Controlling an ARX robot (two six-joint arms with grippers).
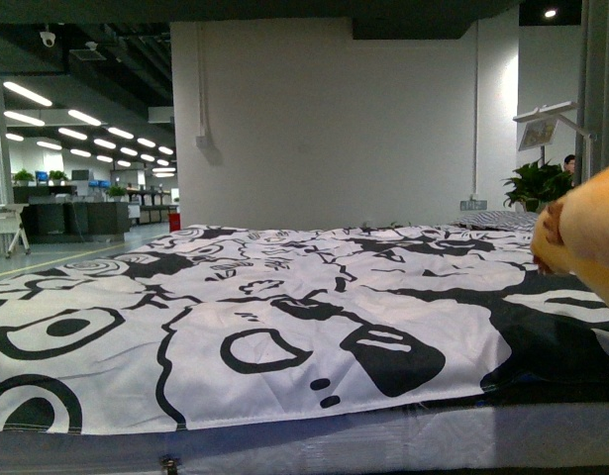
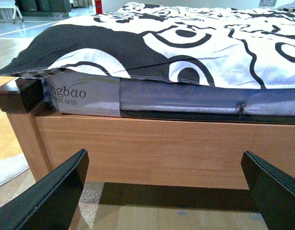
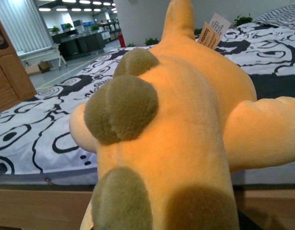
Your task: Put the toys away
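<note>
Left gripper spread wide, empty, facing bed frame. Plush toy fills right wrist view. Can't tell right gripper's hold.

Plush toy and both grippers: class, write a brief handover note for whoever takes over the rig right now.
Left gripper: open, empty, low, facing the wooden bed frame.
Right gripper: hidden; the orange plush toy fills its wrist view, so a grasp is likely but unconfirmed.
Toy: at the front view's right edge, above the patterned duvet.
Done: nothing put away yet.
To do: confirm the grip, stow the toy; no container in view.
</note>
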